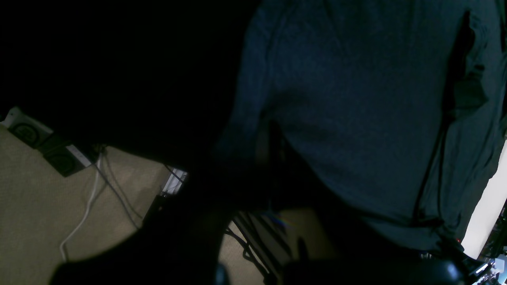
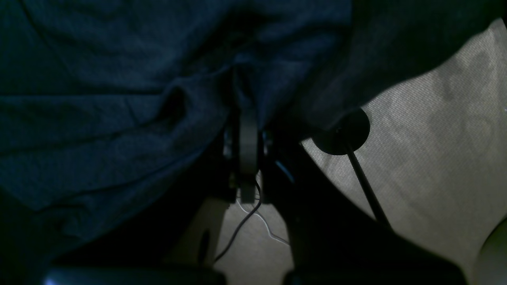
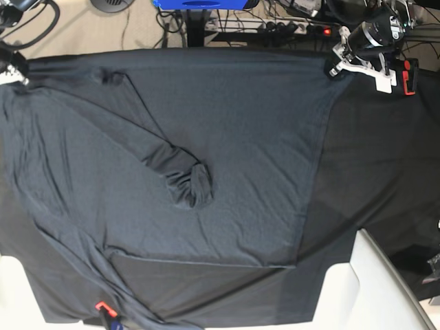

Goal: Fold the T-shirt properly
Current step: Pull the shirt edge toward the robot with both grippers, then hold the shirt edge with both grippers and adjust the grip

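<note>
The dark slate-grey T-shirt (image 3: 234, 137) lies spread over the black tablecloth (image 3: 385, 158). One sleeve (image 3: 180, 173) is folded in onto its middle. The other sleeve (image 3: 82, 254) trails toward the near left corner. My left gripper (image 3: 336, 68) is at the far right corner of the shirt, shut on its edge. In the left wrist view the fingers (image 1: 273, 138) are dark, with the T-shirt (image 1: 356, 99) stretching away from them. My right gripper (image 3: 19, 70) is at the far left corner. It is shut on bunched fabric of the T-shirt (image 2: 99, 118), which wraps its fingertips (image 2: 247, 122).
A white panel (image 3: 375, 289) sticks up at the near right corner, and a red clamp (image 3: 102, 306) sits on the near left edge. Behind the table are cables and a power strip (image 3: 289, 27) on beige carpet, plus a blue object (image 3: 199, 3).
</note>
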Robot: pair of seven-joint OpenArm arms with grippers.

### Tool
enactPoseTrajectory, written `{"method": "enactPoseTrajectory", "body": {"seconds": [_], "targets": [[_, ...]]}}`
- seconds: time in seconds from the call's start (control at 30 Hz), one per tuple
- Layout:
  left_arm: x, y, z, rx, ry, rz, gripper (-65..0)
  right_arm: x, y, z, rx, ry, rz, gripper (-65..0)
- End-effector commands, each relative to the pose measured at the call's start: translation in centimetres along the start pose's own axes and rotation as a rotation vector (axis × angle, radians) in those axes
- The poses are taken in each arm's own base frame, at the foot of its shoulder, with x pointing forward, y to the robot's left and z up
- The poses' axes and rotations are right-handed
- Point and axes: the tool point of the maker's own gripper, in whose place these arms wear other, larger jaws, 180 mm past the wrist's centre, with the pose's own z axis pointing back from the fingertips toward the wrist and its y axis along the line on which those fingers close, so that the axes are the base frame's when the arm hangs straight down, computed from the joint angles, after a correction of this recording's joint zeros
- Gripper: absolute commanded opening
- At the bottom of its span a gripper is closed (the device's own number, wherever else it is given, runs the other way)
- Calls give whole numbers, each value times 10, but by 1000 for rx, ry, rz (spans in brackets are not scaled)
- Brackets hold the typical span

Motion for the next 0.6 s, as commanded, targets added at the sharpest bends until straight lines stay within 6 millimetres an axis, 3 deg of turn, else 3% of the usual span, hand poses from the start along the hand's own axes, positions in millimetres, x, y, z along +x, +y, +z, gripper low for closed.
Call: {"method": "enactPoseTrajectory", "body": {"seconds": [0.0, 0.23, 0.37, 0.57], "targets": [[13, -1, 5, -1, -38, -17, -650, 21, 3, 4, -2, -53, 38, -650], [28, -19, 6, -38, -75, -48, -650, 29, 18, -1, -17, -15, 46, -650], [30, -21, 6, -45, -79, -46, -650, 27, 16, -1, -37, 5, 3, -650], [29, -22, 5, -46, -78, -47, -650, 38, 15, 20, -67, -3, 46, -650]]}}
